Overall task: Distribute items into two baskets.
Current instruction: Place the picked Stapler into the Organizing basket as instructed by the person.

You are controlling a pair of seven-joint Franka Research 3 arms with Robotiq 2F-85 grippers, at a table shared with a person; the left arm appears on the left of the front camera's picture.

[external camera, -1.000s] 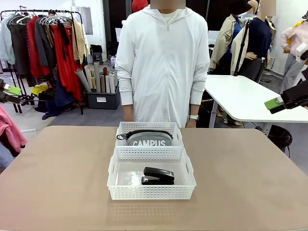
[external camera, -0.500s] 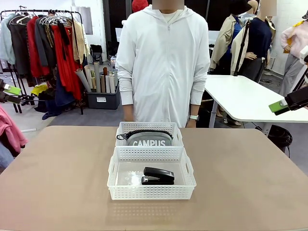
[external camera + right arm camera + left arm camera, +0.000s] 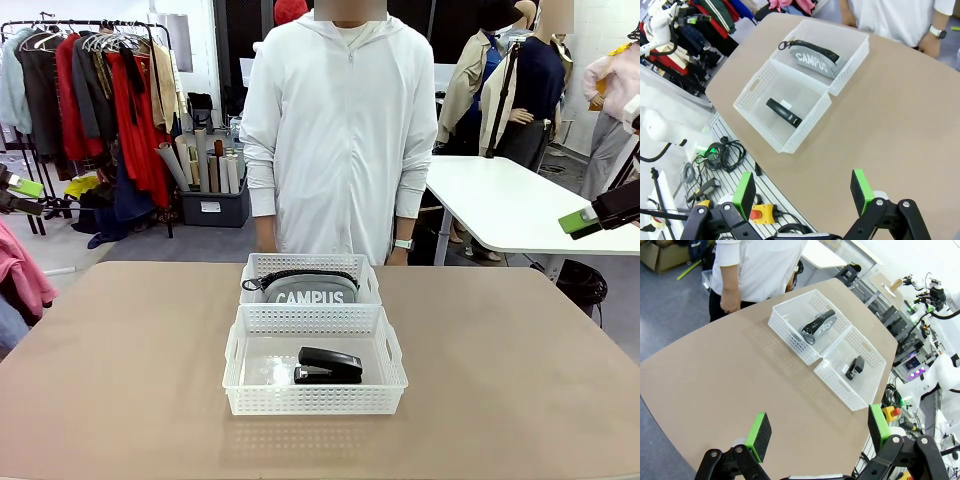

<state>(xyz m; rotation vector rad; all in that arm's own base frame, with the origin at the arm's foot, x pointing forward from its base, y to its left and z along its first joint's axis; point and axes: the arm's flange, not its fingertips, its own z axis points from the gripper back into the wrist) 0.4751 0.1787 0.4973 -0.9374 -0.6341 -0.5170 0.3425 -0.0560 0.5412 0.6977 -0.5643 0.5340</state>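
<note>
Two white lattice baskets stand end to end at the table's middle. The far basket (image 3: 310,264) holds the grey "CAMPUS" pouch (image 3: 310,290), lying on its edge. In the near basket (image 3: 310,400) the black stapler (image 3: 328,366) lies flat. My left gripper (image 3: 15,192) hangs at the picture's left edge, high above and away from the table. My right gripper (image 3: 590,215) hangs likewise at the right edge. Both wrist views look down from far off: the left gripper (image 3: 819,429) and the right gripper (image 3: 802,192) are open with nothing between their pads. The pouch (image 3: 818,326) (image 3: 812,57) and the stapler (image 3: 856,367) (image 3: 784,112) show there too.
A person in a white jacket (image 3: 340,130) stands at the far edge, arms down, hands near the table's rim. A white table (image 3: 500,205) stands behind at the right, a clothes rack (image 3: 100,100) at the left. Bare tabletop (image 3: 120,350) lies on both sides of the baskets.
My right gripper has drifted slightly to the right, then stopped. Baskets, items, person and left gripper have not moved.
</note>
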